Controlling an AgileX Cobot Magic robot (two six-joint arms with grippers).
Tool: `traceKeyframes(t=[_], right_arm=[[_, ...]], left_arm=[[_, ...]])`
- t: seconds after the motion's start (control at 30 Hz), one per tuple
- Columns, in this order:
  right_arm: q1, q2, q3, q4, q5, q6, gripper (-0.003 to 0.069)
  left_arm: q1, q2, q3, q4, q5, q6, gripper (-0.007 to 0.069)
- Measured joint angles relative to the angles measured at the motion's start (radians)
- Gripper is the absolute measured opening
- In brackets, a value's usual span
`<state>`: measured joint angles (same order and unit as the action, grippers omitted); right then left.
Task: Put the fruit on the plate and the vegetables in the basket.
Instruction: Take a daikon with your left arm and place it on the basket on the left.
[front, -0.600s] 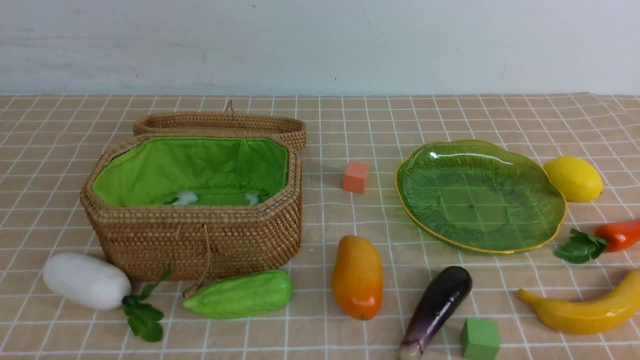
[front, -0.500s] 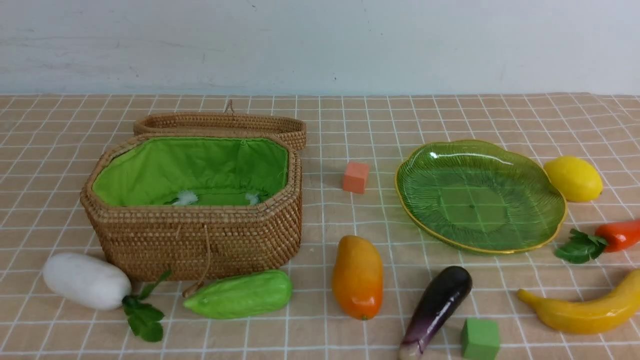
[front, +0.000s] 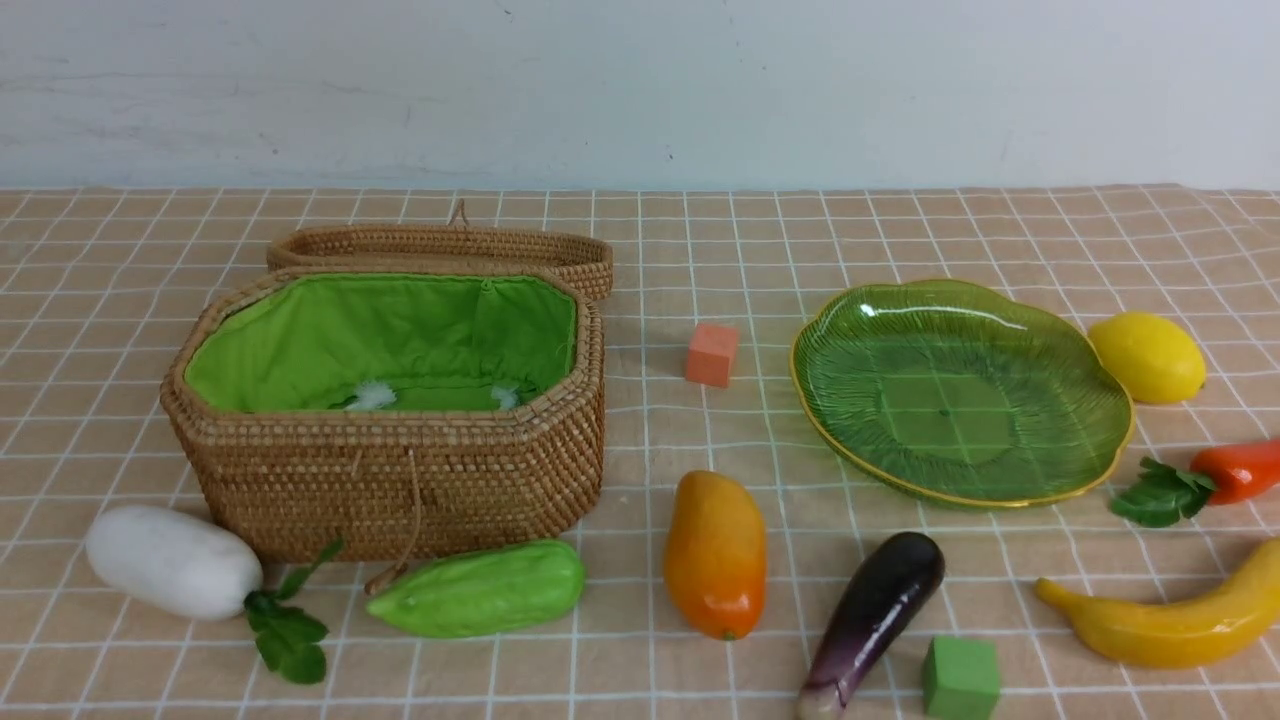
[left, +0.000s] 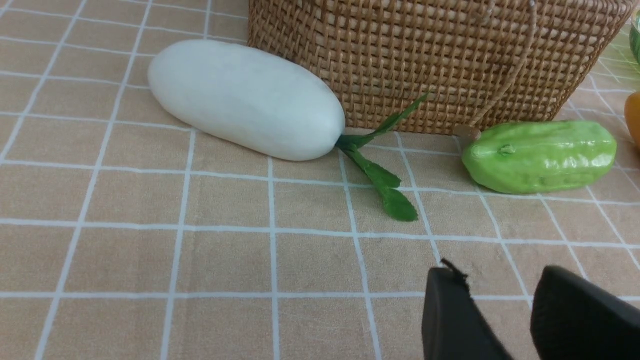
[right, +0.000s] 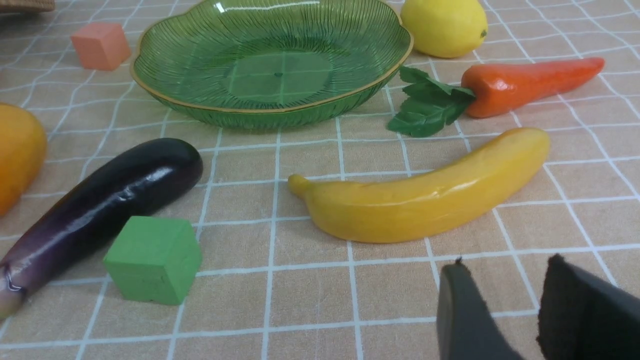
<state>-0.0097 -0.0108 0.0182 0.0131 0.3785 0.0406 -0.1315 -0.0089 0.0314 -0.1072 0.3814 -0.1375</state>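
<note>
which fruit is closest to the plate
The lemon, sitting just beside the far right rim of the plate; the mango and banana lie farther off, nearer the robot.

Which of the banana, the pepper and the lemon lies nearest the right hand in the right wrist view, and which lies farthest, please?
1. The banana, lying just ahead of the right hand.
2. The pepper, beyond the banana.
3. The lemon, farthest, beside the plate.
</note>
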Motion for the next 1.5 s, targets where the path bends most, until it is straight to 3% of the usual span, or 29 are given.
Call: traceKeyframes(t=[0.27,0.43,0.53,0.7,0.83,1.0,1.13,1.23,1.33,1.37,1.5], right_arm=[[0.000,0.000,0.000,0.000,0.000,0.000,0.0242],[0.000,0.000,0.000,0.000,0.000,0.000,0.0242],[0.000,0.000,0.000,0.000,0.000,0.000,0.0242],[0.000,0.000,0.000,0.000,0.000,0.000,0.0242],[0.000,0.000,0.000,0.000,0.000,0.000,0.0242],[0.000,0.000,0.000,0.000,0.000,0.000,0.0242],[0.000,0.000,0.001,0.000,-0.016,0.003,0.0242],[0.000,0.000,0.008,0.099,-0.077,0.094,0.0242],[0.000,0.000,0.008,0.245,-0.164,0.206,0.0242],[0.000,0.000,0.008,0.245,-0.164,0.206,0.0242],[0.000,0.000,0.008,0.324,-0.271,0.266,0.0242]], left_arm=[[0.000,0.000,0.000,0.000,-0.001,0.000,0.0239],[0.000,0.000,0.000,-0.030,-0.082,-0.018,0.0239],[0.000,0.000,0.000,-0.215,-0.208,-0.135,0.0239],[0.000,0.000,0.000,-0.406,-0.354,-0.214,0.0239],[0.000,0.000,0.000,-0.441,-0.502,-0.182,0.0234],[0.000,0.000,0.000,-0.443,-0.550,-0.154,0.0207],[0.000,0.000,-0.009,-0.446,-0.492,-0.229,0.0115],[0.000,0.000,-0.117,-0.379,-0.291,-0.247,-0.0013],[0.000,0.009,-0.255,-0.294,-0.080,-0.212,-0.0013],[0.000,0.012,-0.264,-0.290,-0.064,-0.209,-0.0013],[0.000,0.197,-0.412,-0.226,0.238,-0.121,-0.0013]])
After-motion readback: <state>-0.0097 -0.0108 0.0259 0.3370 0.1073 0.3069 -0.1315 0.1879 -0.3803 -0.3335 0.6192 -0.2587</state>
